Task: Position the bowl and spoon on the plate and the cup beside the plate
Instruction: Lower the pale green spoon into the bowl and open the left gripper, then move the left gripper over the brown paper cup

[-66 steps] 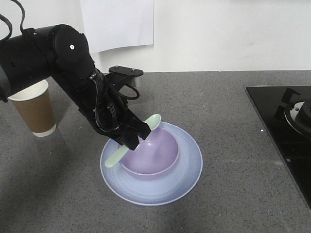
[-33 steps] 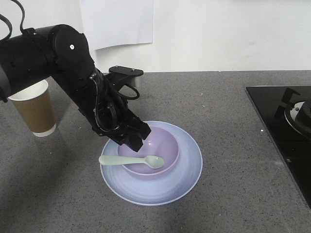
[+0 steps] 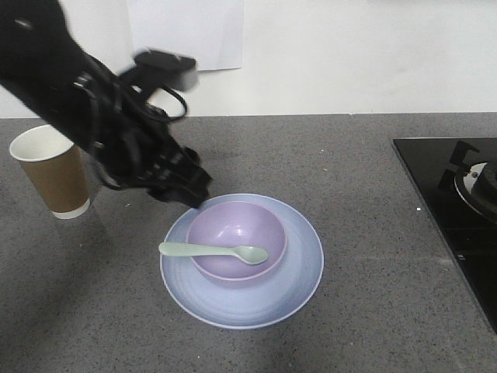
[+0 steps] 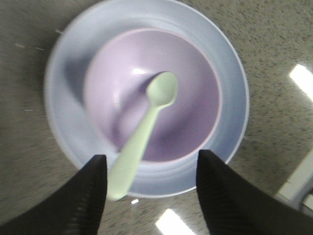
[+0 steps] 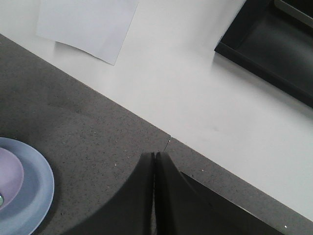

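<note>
I am noting the left gripper [image 4: 149, 196] hanging wide and empty just left of the plate [image 3: 299, 284], spoon [image 3: 213, 251] lying across the bowl [image 3: 237, 233], cup [image 3: 53, 171] standing well left, nearest this arm.

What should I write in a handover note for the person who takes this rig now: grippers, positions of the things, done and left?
Left gripper: open, empty, above the plate's edge.
Right gripper: shut, empty, off to the side near the wall.
Bowl sits in the middle of the plate.
Spoon lies across the bowl, head inside, handle sticking out over the rim.
Cup stands upright on the counter, beside the plate.
Done: bowl and spoon placed.
Left: just draw the left arm back.
</note>
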